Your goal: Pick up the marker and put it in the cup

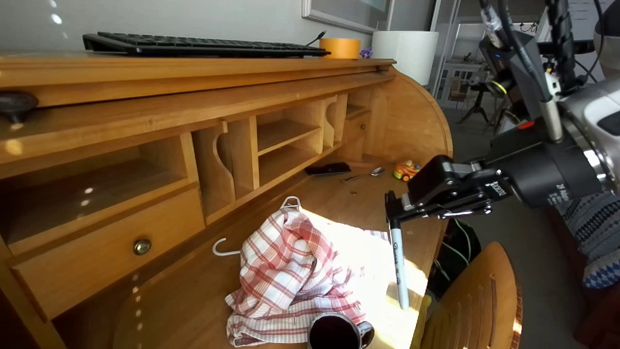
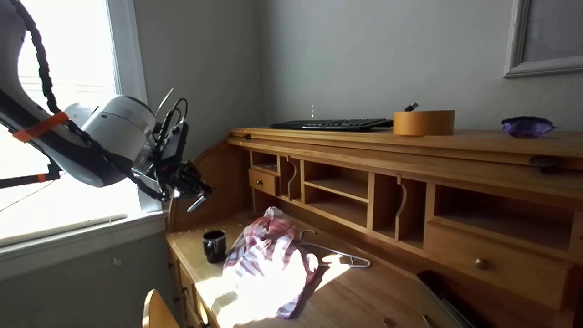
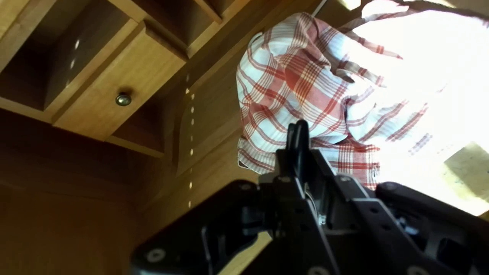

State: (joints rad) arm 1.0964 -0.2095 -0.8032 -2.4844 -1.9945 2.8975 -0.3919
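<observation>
One marker (image 1: 398, 265) up in the air, one cup (image 2: 215, 248) on the worktop (image 2: 355, 292)

The pincer (image 1: 391, 208) is clenched on the marker's dark end; the rest, pale grey, points downward, well apart from the cup. In both exterior views the dark cup stands upright just beside the crumpled red-and-white checked cloth (image 1: 286, 266), part of which glare has whitened.

The cup (image 1: 334, 331) is cut off at the bottom in an exterior view.

“Sharpie” on the marker (image 1: 399, 266); white lettering (image 1: 495, 188) on the gripper (image 1: 393, 209), illegible
</observation>
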